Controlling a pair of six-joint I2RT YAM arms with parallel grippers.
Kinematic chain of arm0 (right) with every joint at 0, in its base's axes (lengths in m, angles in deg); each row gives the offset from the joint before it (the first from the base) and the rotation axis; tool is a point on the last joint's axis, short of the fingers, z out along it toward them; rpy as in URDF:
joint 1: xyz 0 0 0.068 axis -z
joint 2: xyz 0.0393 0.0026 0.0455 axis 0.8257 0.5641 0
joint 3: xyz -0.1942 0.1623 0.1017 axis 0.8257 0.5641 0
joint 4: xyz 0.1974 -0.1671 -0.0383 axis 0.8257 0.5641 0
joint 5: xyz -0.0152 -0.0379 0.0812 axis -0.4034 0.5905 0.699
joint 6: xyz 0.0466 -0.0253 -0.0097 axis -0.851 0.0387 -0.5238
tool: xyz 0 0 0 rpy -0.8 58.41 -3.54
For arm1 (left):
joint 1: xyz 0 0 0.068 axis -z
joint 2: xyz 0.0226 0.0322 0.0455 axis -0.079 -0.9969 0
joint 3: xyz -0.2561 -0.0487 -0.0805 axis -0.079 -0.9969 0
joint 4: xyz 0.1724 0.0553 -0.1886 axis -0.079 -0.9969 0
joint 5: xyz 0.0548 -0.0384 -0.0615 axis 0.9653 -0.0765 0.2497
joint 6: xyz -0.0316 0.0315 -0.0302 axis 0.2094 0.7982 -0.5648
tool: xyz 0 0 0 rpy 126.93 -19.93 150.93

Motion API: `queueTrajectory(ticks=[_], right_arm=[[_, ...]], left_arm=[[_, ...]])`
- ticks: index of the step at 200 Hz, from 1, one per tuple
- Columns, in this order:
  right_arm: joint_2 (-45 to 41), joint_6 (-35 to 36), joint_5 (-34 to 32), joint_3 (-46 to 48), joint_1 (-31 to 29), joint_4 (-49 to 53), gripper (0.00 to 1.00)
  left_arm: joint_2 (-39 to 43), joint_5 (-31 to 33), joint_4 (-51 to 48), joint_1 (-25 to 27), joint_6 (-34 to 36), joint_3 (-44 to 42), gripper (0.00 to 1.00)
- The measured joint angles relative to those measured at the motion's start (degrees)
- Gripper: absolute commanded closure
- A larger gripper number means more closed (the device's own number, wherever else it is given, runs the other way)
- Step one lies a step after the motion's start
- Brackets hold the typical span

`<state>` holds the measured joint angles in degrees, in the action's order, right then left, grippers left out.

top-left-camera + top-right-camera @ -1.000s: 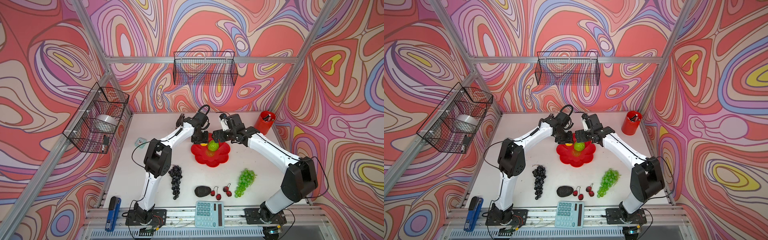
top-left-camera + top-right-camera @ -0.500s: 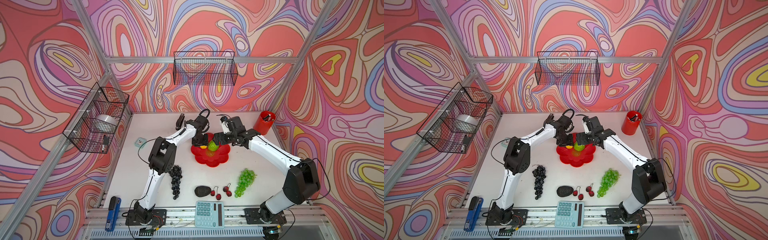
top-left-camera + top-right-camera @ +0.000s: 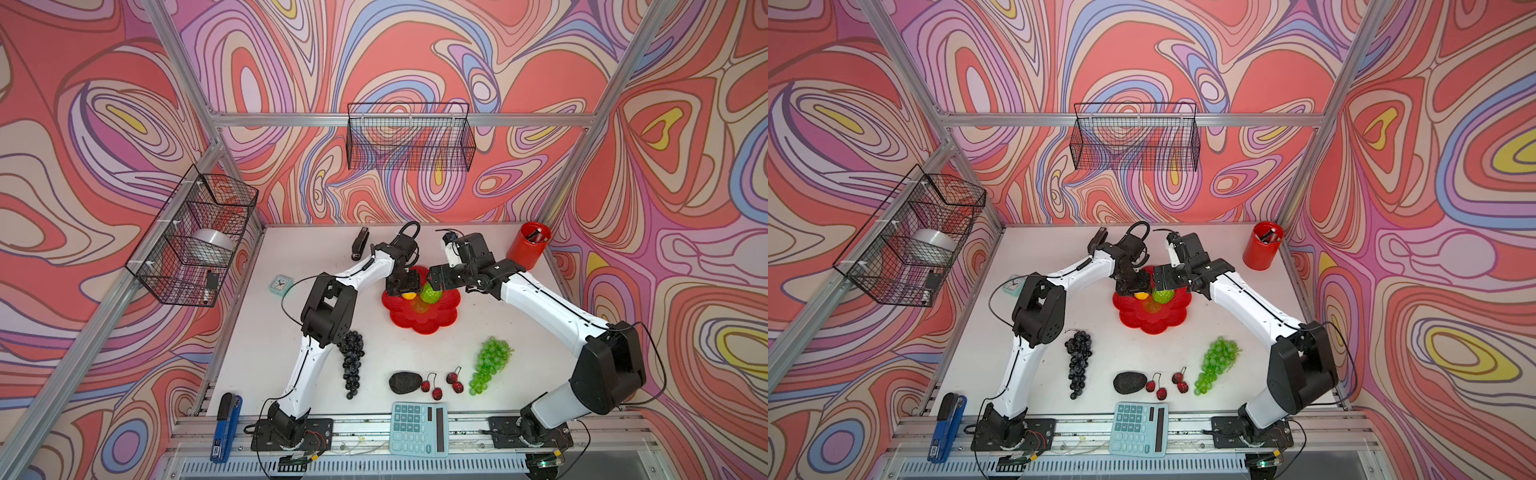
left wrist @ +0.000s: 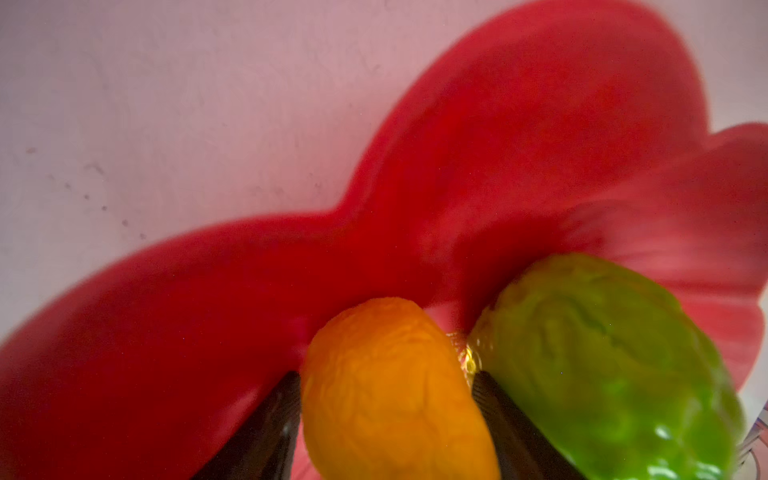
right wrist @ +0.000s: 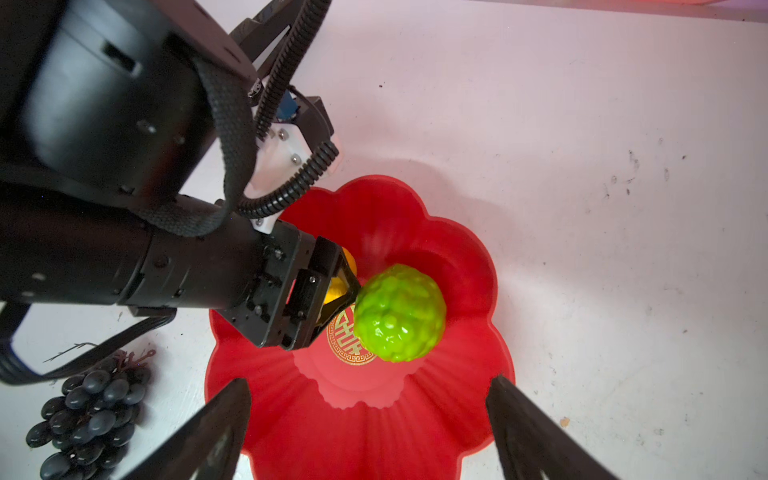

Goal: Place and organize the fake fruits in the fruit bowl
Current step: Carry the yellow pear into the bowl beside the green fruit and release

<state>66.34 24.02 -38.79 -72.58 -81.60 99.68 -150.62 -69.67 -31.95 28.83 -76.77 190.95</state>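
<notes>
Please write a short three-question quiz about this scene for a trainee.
1. True or false: the bumpy lime-green plastic ball lies in the glossy red scalloped bowl.
2. What sits between the fingers of the left gripper? A small yellow plastic fruit; B dark avocado; C red berries.
3. Where do the dark purple plastic grape bunch and the green plastic bunch lie?
Key: 1 true; 2 A; 3 on the white table.

2 arms stretched inward; left gripper point(image 3: 408, 291) pointing down, right gripper point(image 5: 370, 381) jaws wide.
</notes>
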Motion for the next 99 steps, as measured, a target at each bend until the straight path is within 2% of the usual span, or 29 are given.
queueTrajectory(ticks=[60,99], right_arm=[[-0.5,0.7,0.0,-0.1,0.0,1.0,0.08],[-0.6,2.4,0.8,-2.2,0.0,3.8,0.10]], left_arm=[[0.8,0.2,0.6,0.0,0.0,-0.2,0.20],[6.1,0.2,0.3,-0.2,0.4,-2.7,0.19]])
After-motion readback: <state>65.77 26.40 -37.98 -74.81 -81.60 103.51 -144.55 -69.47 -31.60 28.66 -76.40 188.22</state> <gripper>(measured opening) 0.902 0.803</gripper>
